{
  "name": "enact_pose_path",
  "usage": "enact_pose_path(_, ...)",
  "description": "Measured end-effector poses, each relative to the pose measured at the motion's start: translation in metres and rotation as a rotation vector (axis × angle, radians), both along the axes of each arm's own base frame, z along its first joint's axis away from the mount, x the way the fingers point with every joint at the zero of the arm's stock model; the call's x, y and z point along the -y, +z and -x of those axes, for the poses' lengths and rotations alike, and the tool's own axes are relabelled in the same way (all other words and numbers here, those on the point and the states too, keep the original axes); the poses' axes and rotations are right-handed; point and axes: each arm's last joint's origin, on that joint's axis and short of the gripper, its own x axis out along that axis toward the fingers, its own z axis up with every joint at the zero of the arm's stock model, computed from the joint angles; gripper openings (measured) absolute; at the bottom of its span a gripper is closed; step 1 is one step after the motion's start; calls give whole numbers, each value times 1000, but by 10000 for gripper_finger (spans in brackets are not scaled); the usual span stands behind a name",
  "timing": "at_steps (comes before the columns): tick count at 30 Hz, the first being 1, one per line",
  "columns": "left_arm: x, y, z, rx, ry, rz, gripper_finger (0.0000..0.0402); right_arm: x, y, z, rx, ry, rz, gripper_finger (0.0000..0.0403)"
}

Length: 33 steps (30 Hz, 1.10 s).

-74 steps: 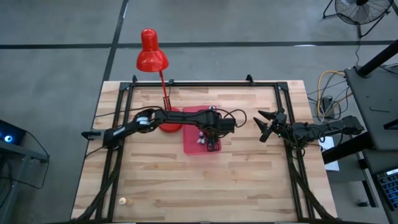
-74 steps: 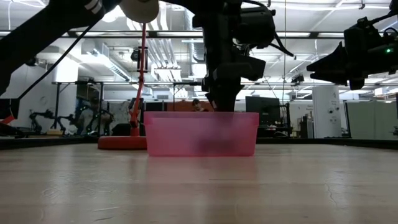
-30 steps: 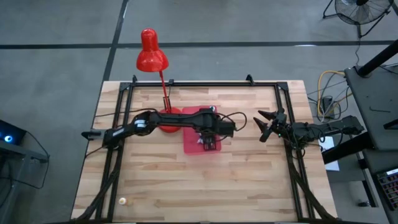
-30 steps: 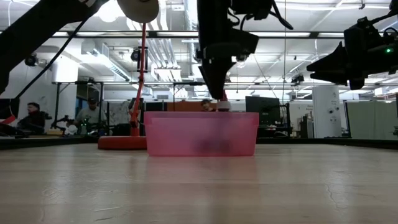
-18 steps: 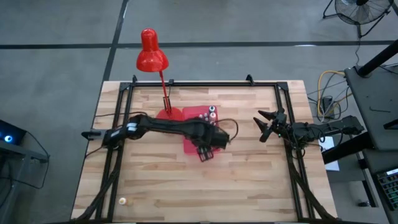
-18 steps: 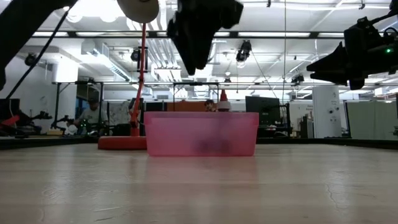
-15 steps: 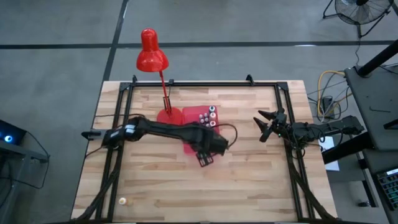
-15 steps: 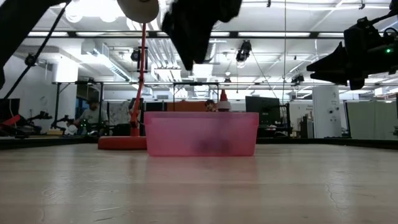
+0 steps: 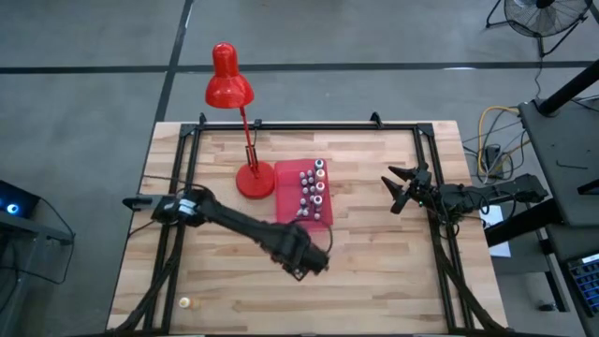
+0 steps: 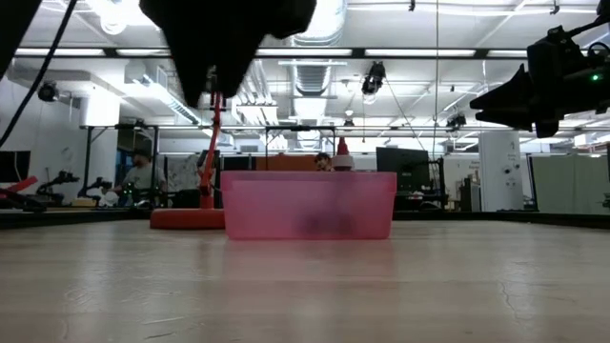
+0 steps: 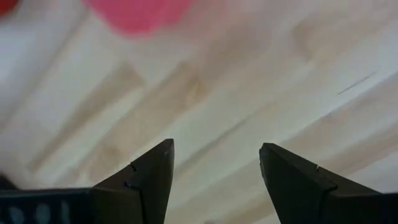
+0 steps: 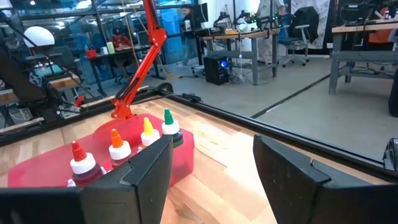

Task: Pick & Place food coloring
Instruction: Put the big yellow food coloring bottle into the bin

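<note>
You pulled the left gripper off the translucent pink-red rectangular plastic tray in the last second. A second earlier it hung right over the tray's contents; at this point it sat over bare planks toward the near edge of the surface, well apart from the tray. Its dark fingers were spread open with nothing between them, only blurred wood grain in the left wrist view. My read: a drop had just finished and you were heading out for another pick.

The small food coloring bottles stood upright in rows inside the tray, filling its right half, near the middle of the surface beside the round base of the glossy red desk lamp. In the right wrist view they showed as stubby bottles with white collars and pointed red, orange, yellow and green tips. One more tiny pale bottle sat alone near the near-left corner of the surface, likely your next target.

The right gripper waited above the right edge of the surface, fingers parted and empty; it hadn't shifted at all.

Surface was pale butcher-block wood, matte, ringed by a black metal frame. Tray walls looked thin, smooth and see-through. Bottles were probably light and tippy.
</note>
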Motion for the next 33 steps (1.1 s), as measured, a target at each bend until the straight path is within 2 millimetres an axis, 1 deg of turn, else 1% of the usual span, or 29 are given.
enact_pose_path(6, 35, -19, 20, -95, 91, 19, 208, 0, 0, 0, 1, 0, 0, 215)
enact_pose_path(9, 54, -22, 30, -116, 124, 28, 208, 0, 0, 0, 0, 0, 0, 215)
enact_pose_path(12, 73, -22, 39, -96, 146, 35, 208, 0, 0, 0, 1, 0, -1, 215)
enact_pose_path(15, 92, -18, 49, -26, 81, 34, 208, 0, 0, 0, 1, 0, 0, 215)
enact_pose_path(17, 101, -14, 57, 4, -5, 34, 208, 0, 0, 0, 1, 0, -1, 215)
enact_pose_path(19, 102, -11, 68, -4, -78, 30, 208, 0, 0, 0, 0, 0, 0, 215)
enact_pose_path(21, 97, -5, 79, 0, -144, 40, 208, 0, 0, 0, 1, 0, -1, 215)
enact_pose_path(24, 82, 2, 97, 27, -216, 54, 208, 0, 0, 0, 0, 0, 0, 215)
enact_pose_path(28, 61, 7, 122, 75, -281, 78, 208, 0, 0, 0, 0, 0, 0, 215)
enact_pose_path(30, 51, 9, 136, 78, -277, 88, 208, 0, 0, 0, 1, 0, -1, 215)
enact_pose_path(33, 36, 9, 158, 45, -197, 118, 208, 0, 0, 0, 1, 0, 0, 215)
